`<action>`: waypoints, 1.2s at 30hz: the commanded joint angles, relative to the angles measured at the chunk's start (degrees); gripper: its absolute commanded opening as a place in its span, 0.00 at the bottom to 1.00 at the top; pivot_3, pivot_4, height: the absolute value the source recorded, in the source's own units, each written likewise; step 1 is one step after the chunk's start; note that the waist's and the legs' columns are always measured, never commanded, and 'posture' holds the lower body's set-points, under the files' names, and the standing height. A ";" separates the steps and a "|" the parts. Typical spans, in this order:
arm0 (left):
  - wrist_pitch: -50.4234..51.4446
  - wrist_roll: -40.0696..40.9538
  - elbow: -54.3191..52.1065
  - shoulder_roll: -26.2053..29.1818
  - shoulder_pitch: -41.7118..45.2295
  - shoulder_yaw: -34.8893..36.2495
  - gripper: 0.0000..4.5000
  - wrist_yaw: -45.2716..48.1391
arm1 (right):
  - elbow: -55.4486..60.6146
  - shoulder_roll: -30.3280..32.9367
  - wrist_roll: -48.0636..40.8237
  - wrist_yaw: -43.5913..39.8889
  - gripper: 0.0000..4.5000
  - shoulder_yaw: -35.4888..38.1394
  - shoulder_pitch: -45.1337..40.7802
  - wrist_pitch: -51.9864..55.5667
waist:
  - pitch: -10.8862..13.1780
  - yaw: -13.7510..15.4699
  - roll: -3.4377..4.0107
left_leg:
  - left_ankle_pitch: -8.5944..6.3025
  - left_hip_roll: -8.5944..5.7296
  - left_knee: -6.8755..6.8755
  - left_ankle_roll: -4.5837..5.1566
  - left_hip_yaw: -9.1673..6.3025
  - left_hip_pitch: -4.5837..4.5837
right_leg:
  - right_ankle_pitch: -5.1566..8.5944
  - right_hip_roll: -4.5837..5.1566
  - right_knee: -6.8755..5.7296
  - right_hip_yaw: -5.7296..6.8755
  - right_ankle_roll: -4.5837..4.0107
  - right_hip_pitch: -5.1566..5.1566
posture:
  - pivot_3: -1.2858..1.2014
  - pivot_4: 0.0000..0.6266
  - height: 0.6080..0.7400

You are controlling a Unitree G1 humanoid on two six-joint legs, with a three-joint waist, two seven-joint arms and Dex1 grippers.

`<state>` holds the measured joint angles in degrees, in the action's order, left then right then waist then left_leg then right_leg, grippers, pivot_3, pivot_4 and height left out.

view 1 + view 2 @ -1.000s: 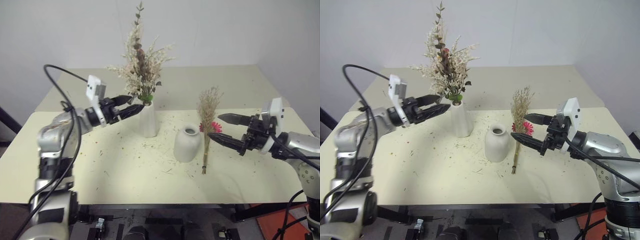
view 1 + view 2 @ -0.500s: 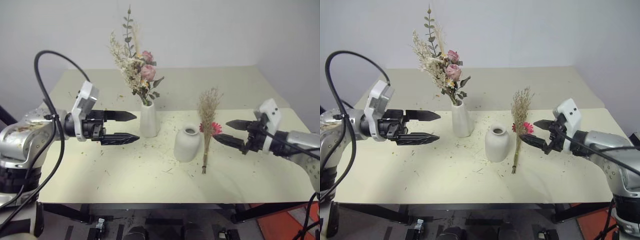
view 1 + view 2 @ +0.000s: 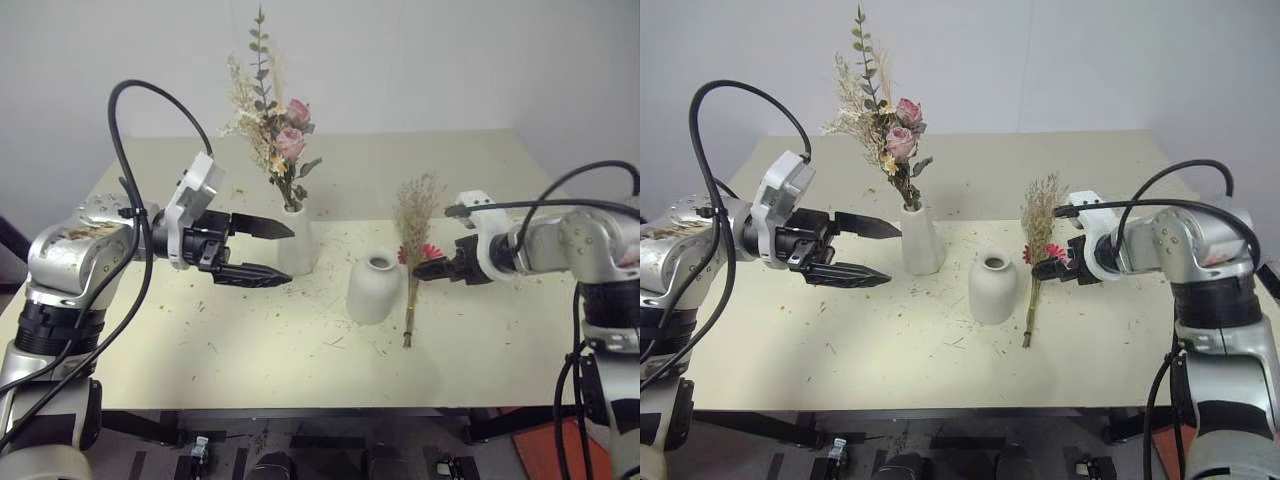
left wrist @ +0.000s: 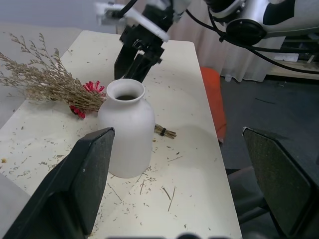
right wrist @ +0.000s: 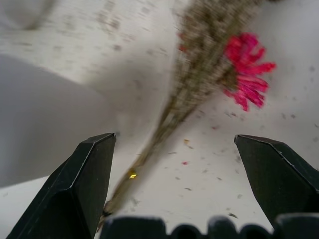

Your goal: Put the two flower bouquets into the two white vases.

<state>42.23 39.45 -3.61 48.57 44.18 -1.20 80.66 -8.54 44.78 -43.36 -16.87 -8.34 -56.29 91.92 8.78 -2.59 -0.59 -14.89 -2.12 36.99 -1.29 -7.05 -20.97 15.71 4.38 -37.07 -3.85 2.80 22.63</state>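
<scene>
The pale surface (image 3: 520, 330) carries all task items and is littered with dry plant fragments.

The rose bouquet (image 3: 272, 128), with pink roses, grey-green leaves and pale grasses, stands upright in the tall slim vase (image 3: 297, 240) near the middle of the surface, toward the robot's left.

The left claw (image 3: 268, 250) hangs just beside the tall slim vase on its left side, pointing toward it roughly level. Its two black fingers are spread wide, one above the other, and hold nothing.

The squat rounded vase (image 3: 374, 287) stands to the right of the tall slim vase, apart from it. Its small mouth is empty.

The grass bouquet (image 3: 414, 255), tan wispy stems with a red-pink daisy, lies flat on the surface just beside the squat rounded vase on its right, stem ends toward the robot.

The right claw (image 3: 435, 268) is angled down over the grass bouquet near the daisy. In the right wrist view its fingers (image 5: 75, 189) stand wide apart on either side of the stems, not gripping them.
</scene>
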 commanded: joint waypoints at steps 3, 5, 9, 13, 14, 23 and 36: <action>-0.99 0.04 -0.90 -0.06 0.29 1.08 0.99 0.15 | -10.01 -5.14 4.21 3.96 1.00 -3.66 -4.16 0.58 | -0.01 -0.21 0.01 | 0.01 -0.01 0.02 0.00 0.01 -0.10 | -0.01 0.00 -0.04 0.00 -0.01 0.13 | 0.52 0.24 1.00; -0.83 0.25 -1.18 0.09 -0.14 1.47 0.99 0.15 | -14.20 -8.53 7.47 5.48 1.00 -2.12 -5.90 0.58 | -0.01 -0.37 0.01 | 0.02 0.00 0.00 0.02 0.03 -0.16 | -0.01 -0.01 -0.11 -0.03 -0.01 0.28 | 0.52 0.24 1.00; -0.78 0.18 -1.66 0.27 -0.81 1.77 0.99 -0.21 | -17.55 -12.65 12.58 5.94 1.00 -1.12 -7.16 0.10 | -0.01 -0.91 0.02 | 0.08 -0.01 -0.01 0.09 0.06 -0.24 | -0.04 -0.01 -0.19 -0.07 -0.05 0.44 | 0.52 0.24 1.00; -0.39 0.68 -2.49 0.49 -1.44 2.38 0.99 -0.69 | -19.23 -14.38 16.52 4.99 1.00 -2.21 -6.22 -2.33 | -0.03 -1.16 0.03 | 0.08 -0.03 0.00 0.09 0.05 -0.24 | -0.04 0.01 -0.18 -0.06 -0.04 0.43 | 0.52 0.24 1.00; -0.28 0.79 -2.69 0.58 -1.65 2.56 1.00 -0.88 | -19.90 -14.72 17.73 4.98 0.96 -2.52 -5.90 -3.58 | -0.04 -1.18 0.03 | 0.08 -0.02 0.01 0.09 0.05 -0.22 | -0.04 0.00 -0.18 -0.06 -0.04 0.41 | 0.52 0.24 1.00; 0.38 1.53 -3.71 1.49 -2.80 3.71 1.00 -1.62 | -19.04 -15.04 22.98 3.12 0.36 -1.30 -4.06 -4.95 | -0.04 -1.45 0.03 | 0.15 -0.01 0.03 0.17 0.05 -0.14 | -0.14 -0.02 -0.28 -0.06 -0.06 0.38 | 0.52 0.24 1.00; 0.20 1.15 -1.88 1.54 -1.69 2.94 1.00 -1.19 | -2.19 -16.06 25.12 8.51 0.00 23.04 1.58 -11.64 | -0.04 -1.24 0.03 | 0.15 -0.04 -0.01 0.18 0.05 -0.23 | -0.14 0.00 -0.57 -0.06 -0.06 0.46 | 0.52 0.24 1.00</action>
<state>42.67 40.50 -5.48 49.33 40.81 0.76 79.05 -17.18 28.20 -18.18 -8.89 10.97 -54.63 84.66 8.74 -3.83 -0.56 -14.74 -2.16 36.97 -1.11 -7.00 -21.20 15.58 4.38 -37.65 -3.91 2.74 23.08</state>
